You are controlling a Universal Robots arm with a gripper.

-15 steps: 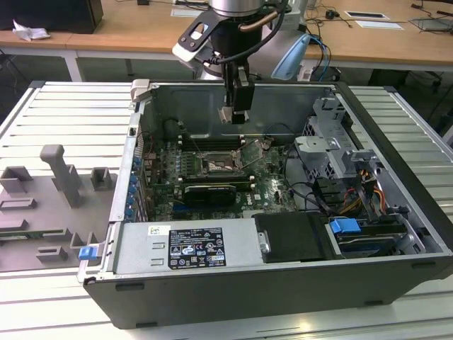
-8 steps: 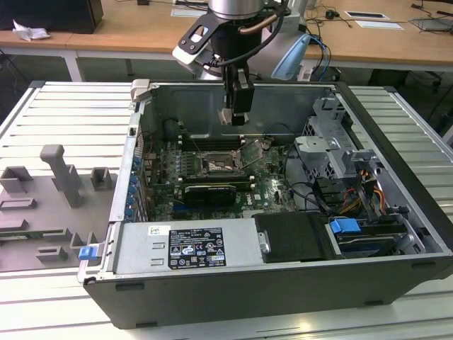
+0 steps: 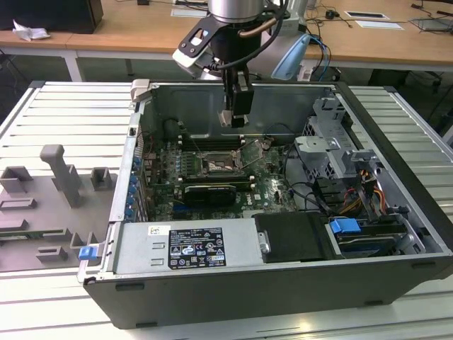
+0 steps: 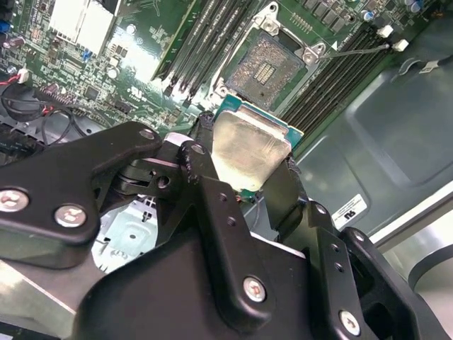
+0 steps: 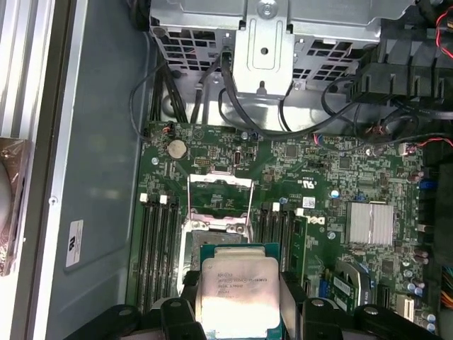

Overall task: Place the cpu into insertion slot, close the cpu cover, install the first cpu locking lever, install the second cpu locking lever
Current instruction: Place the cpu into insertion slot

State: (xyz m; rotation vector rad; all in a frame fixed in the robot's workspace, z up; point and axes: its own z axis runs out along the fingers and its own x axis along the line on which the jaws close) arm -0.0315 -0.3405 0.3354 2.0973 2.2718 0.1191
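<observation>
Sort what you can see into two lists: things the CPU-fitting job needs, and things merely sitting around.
Job in hand:
- cpu, held by the gripper
- insertion slot, empty
- cpu cover, open

Just there:
- memory slots
- heatsink
- coin battery
- power supply
- grey fixtures outside the case

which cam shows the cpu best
First wrist view: the cpu faces the camera, held in the gripper. The second wrist view shows it slanted; in the exterior view it is too small to tell.
</observation>
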